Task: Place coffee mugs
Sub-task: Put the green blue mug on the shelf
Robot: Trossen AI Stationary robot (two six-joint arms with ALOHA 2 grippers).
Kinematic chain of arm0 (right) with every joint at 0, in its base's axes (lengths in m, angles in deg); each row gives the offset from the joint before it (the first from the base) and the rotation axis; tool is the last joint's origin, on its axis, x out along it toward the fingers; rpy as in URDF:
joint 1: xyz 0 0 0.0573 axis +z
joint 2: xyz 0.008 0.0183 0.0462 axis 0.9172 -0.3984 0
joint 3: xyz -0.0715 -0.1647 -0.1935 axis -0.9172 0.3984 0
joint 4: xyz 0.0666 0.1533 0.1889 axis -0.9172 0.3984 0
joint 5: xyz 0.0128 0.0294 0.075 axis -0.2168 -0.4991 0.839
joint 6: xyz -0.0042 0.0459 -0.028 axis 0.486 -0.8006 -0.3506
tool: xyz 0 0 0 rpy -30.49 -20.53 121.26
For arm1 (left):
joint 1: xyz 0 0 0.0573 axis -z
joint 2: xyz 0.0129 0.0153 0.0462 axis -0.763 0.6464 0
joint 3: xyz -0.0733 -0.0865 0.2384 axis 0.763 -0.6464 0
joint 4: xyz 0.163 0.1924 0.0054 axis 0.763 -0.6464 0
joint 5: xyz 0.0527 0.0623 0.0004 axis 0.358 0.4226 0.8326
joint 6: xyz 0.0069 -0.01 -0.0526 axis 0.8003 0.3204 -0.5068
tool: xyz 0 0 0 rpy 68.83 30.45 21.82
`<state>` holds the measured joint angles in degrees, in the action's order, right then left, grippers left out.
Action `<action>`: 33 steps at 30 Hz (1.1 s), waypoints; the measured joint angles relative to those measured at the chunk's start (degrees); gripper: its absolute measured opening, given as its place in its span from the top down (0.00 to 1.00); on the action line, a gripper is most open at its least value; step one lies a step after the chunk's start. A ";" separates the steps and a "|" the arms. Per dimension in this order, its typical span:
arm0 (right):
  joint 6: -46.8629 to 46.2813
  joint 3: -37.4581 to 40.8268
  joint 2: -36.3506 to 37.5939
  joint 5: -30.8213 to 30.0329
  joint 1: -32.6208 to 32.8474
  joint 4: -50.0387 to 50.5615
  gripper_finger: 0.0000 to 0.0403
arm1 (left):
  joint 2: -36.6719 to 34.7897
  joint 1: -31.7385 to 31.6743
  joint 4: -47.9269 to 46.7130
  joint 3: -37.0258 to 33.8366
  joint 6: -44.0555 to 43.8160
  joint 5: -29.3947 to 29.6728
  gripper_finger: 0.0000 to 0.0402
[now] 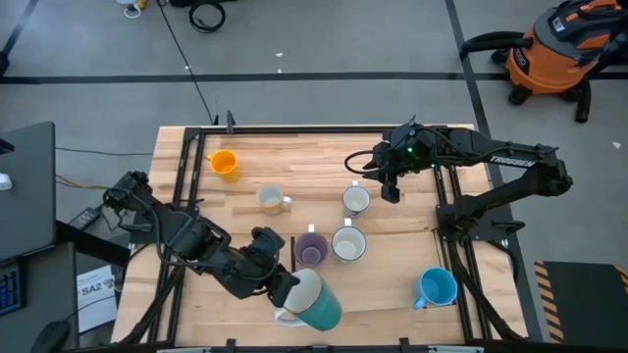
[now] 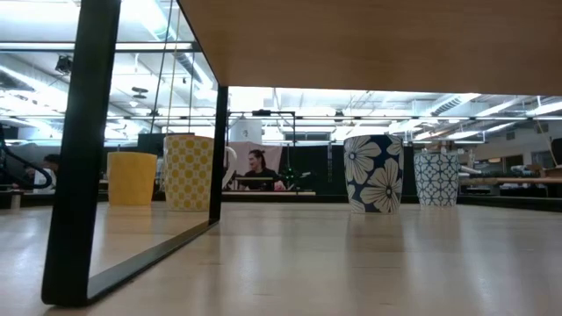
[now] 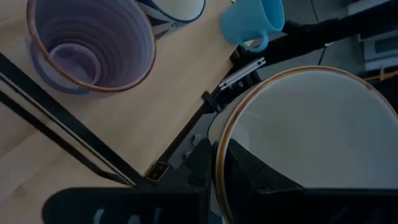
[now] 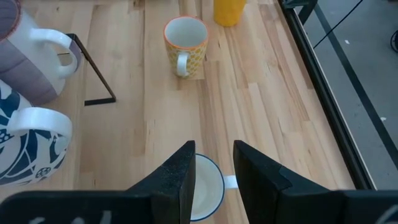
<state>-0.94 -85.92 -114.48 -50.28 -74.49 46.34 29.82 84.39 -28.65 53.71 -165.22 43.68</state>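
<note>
High view shows my left gripper near the front edge of the table, fingers shut on the rim of a teal mug with a pale inside. I judge the step in hand to be carrying this mug to its spot among the others. It lies tilted well over, its long axis running roughly from my fingers toward the front right corner, base outward, mouth toward my wrist. My left wrist view confirms it: the pale rim fills the frame just past my fingers. The next move calls for turning the mug upright before lowering it onto bare wood, close in front of the purple mug.

My right gripper hovers toward the back right, fingers parted and holding nothing, directly above a small white mug that stands upright, mouth up, handle toward the back of the table.

An orange mug stands at the back left, and a blue mug lies near the front right corner.
</note>
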 joint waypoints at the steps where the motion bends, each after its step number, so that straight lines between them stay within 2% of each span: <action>1: 0.00 0.00 0.00 0.02 0.00 0.00 0.72 | 0.00 -0.02 0.40 0.00 -0.43 0.02 0.93; 5: 0.00 0.00 0.00 0.02 0.00 0.00 0.72 | -0.02 -0.02 1.34 0.07 -0.54 0.08 0.93; 10: 0.00 0.00 0.00 0.02 -0.02 0.00 0.72 | 0.53 -0.18 -2.26 0.09 -0.55 0.69 0.93; 21: -0.02 0.00 0.12 0.07 1.07 -0.33 0.72 | 5.10 -0.80 -4.52 0.09 -0.55 2.67 0.93; 26: -0.02 -1.14 2.04 1.47 5.83 -2.21 0.72 | 5.07 -1.91 -5.94 0.07 -1.13 2.97 0.93; 33: 0.00 -1.40 4.74 1.57 16.98 -9.36 0.72 | 5.07 -2.76 -8.77 0.08 -1.77 1.92 0.93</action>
<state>-0.94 -87.32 -109.74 -48.71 -57.51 36.98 34.89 81.63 -37.42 53.79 -166.99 45.59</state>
